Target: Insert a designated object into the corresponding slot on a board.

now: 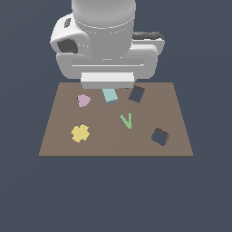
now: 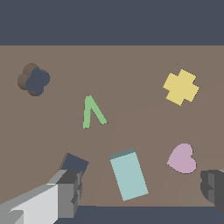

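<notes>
The pale teal block lies flat on the brown board near its far edge, tilted; it also shows in the wrist view. The dark rectangular slot is just to the block's right in the exterior view; in the wrist view the slot is partly hidden by one finger. My gripper is open and empty, above the block, with one finger to each side of it. In the exterior view the hand hides the fingertips.
On the board are a pink heart piece, a yellow cross piece, a green V-shaped piece and a dark lobed cutout. The arm's body looms over the board's far edge.
</notes>
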Motion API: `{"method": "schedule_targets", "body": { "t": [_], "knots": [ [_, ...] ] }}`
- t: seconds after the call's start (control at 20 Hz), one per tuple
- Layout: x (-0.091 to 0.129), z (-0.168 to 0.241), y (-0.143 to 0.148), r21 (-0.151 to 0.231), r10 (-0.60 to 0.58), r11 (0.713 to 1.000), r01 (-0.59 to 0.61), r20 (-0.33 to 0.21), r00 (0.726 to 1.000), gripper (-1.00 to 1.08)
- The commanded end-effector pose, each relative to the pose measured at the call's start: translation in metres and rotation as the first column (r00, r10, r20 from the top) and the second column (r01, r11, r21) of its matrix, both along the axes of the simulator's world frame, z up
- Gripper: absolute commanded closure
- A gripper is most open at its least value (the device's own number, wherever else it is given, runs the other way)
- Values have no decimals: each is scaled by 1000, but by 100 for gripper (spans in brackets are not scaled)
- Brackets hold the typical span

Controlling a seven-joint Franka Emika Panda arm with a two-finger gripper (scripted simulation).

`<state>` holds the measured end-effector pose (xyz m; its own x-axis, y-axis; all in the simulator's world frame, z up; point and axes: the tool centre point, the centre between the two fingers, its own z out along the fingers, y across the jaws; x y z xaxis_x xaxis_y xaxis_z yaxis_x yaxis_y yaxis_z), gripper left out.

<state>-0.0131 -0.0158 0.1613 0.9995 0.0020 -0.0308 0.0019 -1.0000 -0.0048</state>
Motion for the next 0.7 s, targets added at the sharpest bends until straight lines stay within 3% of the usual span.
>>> {"method": "schedule_targets", "body": {
  "t": [0.0,0.65],
  "knots": [
    [0,0,0,0,0,1000,0,0,1000,-92],
    [-22,-33,0,0,93,996,-93,9,996,-92]
  ]
}}
